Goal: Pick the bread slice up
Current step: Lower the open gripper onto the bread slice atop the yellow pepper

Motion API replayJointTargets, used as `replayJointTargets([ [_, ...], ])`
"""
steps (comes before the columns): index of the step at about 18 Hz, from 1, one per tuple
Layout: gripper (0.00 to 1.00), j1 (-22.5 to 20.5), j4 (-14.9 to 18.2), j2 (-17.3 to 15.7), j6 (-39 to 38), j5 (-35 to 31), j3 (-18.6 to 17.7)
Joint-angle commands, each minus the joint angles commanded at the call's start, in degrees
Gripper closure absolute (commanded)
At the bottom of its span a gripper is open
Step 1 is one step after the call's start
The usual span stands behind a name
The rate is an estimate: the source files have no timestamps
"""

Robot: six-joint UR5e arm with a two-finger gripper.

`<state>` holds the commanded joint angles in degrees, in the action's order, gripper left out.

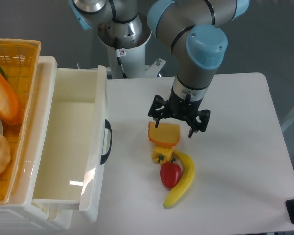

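While your white rectangular table [235, 161] carries everything, its left side is taken up by a large white plastic drawer [68, 147], pulled open, with a dark handle on its front. Left of that you have a yellow woven basket [19, 49] holding a long orange carrot and a pale ring-shaped roll, partly cut off by the frame edge. Your grey and blue arm [196, 49] reaches down from the top to the middle of the table. Its black two-finger gripper [179, 120] hangs open high above the far edge of the small squarish bread slice [164, 133], yellow-tan with an orange crust rim; the jaws are not closed on it. The slice stands tilted, leaning against a small lumpy yellow bell pepper [159, 154]. Just beside them lie a curved yellow banana [183, 181] and a small red pepper [170, 174], touching each other.
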<state>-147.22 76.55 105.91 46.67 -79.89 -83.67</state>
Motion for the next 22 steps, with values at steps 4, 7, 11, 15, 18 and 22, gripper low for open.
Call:
replayJointTargets([
  [4,0.0,0.3,-1.2,0.1,0.1,0.0,-0.2],
  [7,0.0,0.4,-2.9,0.3,0.1,-0.1,-0.6],
  [11,0.0,0.4,-3.0,1.0,-0.4,0.1,-1.6],
  [15,0.0,0.3,-7.5,1.1,-0.2,0.2,-4.9],
  [18,0.0,0.7,-8.4,1.8,0.0,-0.1,-5.9],
  [22,0.0,1.0,-8.4,2.8,3.9,-0.4,-6.6],
])
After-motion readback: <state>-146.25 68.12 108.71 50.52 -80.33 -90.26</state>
